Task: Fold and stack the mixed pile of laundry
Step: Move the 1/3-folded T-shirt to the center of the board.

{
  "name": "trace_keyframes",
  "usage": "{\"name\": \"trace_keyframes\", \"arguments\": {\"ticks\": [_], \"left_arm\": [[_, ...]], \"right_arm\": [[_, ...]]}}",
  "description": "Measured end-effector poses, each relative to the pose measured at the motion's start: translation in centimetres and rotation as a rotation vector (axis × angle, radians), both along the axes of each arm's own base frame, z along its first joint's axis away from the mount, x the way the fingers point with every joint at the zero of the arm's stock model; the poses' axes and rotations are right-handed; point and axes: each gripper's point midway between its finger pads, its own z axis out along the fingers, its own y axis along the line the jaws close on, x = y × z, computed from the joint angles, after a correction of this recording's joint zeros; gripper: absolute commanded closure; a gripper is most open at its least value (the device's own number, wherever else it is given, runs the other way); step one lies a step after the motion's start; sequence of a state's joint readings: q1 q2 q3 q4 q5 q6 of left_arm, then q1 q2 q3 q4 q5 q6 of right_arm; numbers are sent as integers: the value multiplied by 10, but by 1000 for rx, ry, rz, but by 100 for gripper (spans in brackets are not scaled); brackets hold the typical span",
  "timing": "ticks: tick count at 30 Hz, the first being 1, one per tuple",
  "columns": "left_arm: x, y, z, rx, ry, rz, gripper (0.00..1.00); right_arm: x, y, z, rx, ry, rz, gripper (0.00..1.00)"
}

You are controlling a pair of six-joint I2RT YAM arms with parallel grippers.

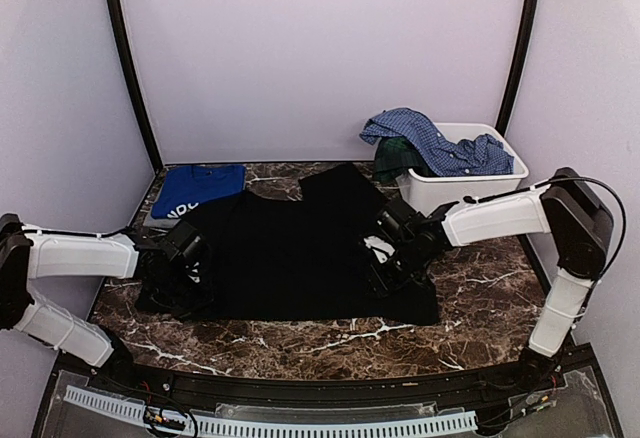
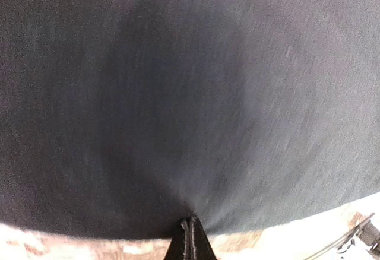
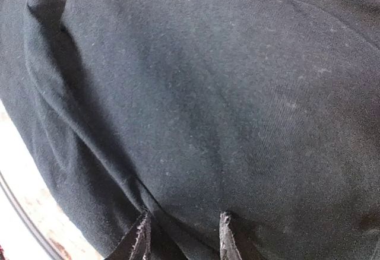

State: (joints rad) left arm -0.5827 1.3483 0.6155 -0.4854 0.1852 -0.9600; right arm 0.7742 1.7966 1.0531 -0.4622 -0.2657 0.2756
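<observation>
The large black garment (image 1: pixel 300 248) lies spread flat on the marble table (image 1: pixel 480 308). My left gripper (image 1: pixel 182 260) is at its left edge; in the left wrist view the gripper (image 2: pixel 191 227) is shut, pinching the black cloth (image 2: pixel 190 94) at its hem, with creases fanning out from the tips. My right gripper (image 1: pixel 395 250) rests over the garment's right part; in the right wrist view it (image 3: pixel 183 229) stands open, fingertips (image 3: pixel 224 227) against the black cloth (image 3: pixel 208 94) beside a raised fold. The royal-blue tee (image 1: pixel 198 188) lies folded at back left. No red-orange piece shows.
A white bin (image 1: pixel 470 180) stands at back right, with the blue checked shirt (image 1: pixel 430 138) draped over it and the dark plaid garment (image 1: pixel 393 161) at its left side. Black frame posts stand at the back corners.
</observation>
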Motion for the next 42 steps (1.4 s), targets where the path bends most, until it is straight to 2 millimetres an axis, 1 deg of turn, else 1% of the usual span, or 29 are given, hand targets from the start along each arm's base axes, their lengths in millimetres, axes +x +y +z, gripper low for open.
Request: {"name": "trace_keyframes", "arguments": {"ticks": [3, 6, 8, 12, 15, 17, 19, 21, 22, 24, 25, 27, 29, 31, 33, 35, 37, 42], "left_arm": [[-20, 0, 0, -8, 22, -4, 100], [-39, 5, -1, -1, 54, -9, 100], [-47, 7, 1, -2, 63, -9, 100], [-51, 9, 10, -12, 56, -9, 100], [-50, 11, 19, -3, 46, -6, 100], [-43, 11, 31, 9, 15, -4, 100], [-29, 10, 47, 24, -35, -7, 100], [-7, 7, 67, 43, -107, -2, 100], [4, 7, 73, 52, -132, 4, 100], [25, 12, 77, 79, -160, 35, 100], [36, 17, 74, 99, -164, 54, 100], [48, 29, 60, 149, -138, 84, 100], [52, 38, 41, 200, -84, 103, 100], [49, 41, 28, 225, -38, 103, 100], [41, 42, 18, 227, -11, 100, 100], [27, 44, 10, 220, 18, 107, 100], [2, 49, -1, 210, 65, 113, 100], [-30, 52, -1, 139, 94, 170, 100]], "right_arm": [[-22, 3, 0, 18, 25, 3, 61], [-48, 4, -1, 36, 59, 8, 61], [-59, 3, -1, 48, 78, 4, 59], [-65, -2, 0, 55, 91, -39, 56], [-66, -10, 1, 36, 95, -83, 54], [-67, -19, 1, 17, 103, -113, 54], [-65, -32, 2, -7, 106, -152, 54], [-62, -44, 2, -32, 115, -190, 54], [-61, -49, 2, -40, 119, -204, 54], [-59, -53, 1, -47, 125, -221, 53], [-58, -54, 1, -48, 127, -225, 53], [-57, -55, 1, -49, 128, -227, 53], [-57, -55, 1, -52, 130, -229, 53], [-57, -56, 1, -54, 132, -230, 53], [-57, -57, 1, -55, 133, -230, 52], [-57, -56, 1, -54, 135, -229, 52], [-58, -56, 1, -53, 138, -225, 52], [-62, -57, 2, -62, 152, -207, 50]]}}
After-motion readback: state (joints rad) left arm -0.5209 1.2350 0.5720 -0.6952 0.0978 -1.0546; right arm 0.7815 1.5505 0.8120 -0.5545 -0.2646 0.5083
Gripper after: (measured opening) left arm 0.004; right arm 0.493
